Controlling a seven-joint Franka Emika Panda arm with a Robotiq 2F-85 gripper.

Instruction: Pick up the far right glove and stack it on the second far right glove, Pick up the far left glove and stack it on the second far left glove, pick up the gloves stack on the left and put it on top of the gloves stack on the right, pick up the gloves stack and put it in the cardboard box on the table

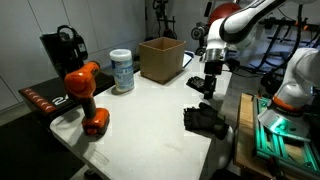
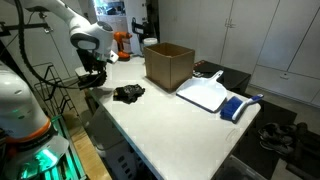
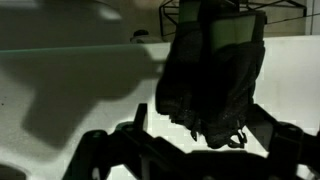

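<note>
A pile of black gloves (image 1: pixel 199 87) lies at the far side edge of the white table (image 1: pixel 150 125), right under my gripper (image 1: pixel 209 78). In the wrist view these gloves (image 3: pixel 212 70) fill the space between my spread fingers (image 3: pixel 140 118), and the gripper (image 3: pixel 205 125) is open above them. A second pile of black gloves (image 1: pixel 205 120) lies apart, nearer the table's front; it also shows as gloves (image 2: pixel 128 93) beside my gripper (image 2: pixel 92 72). The brown cardboard box (image 1: pixel 160 58) stands open-topped at the back of the table, and in an exterior view the box (image 2: pixel 168 65) is mid-table.
An orange-and-black drill (image 1: pixel 88 97) and a white canister (image 1: pixel 121 71) stand away from the gloves. A white dustpan (image 2: pixel 205 95) and a blue object (image 2: pixel 236 107) lie beyond the box. Machinery with green light (image 1: pixel 275 125) stands beside the table edge.
</note>
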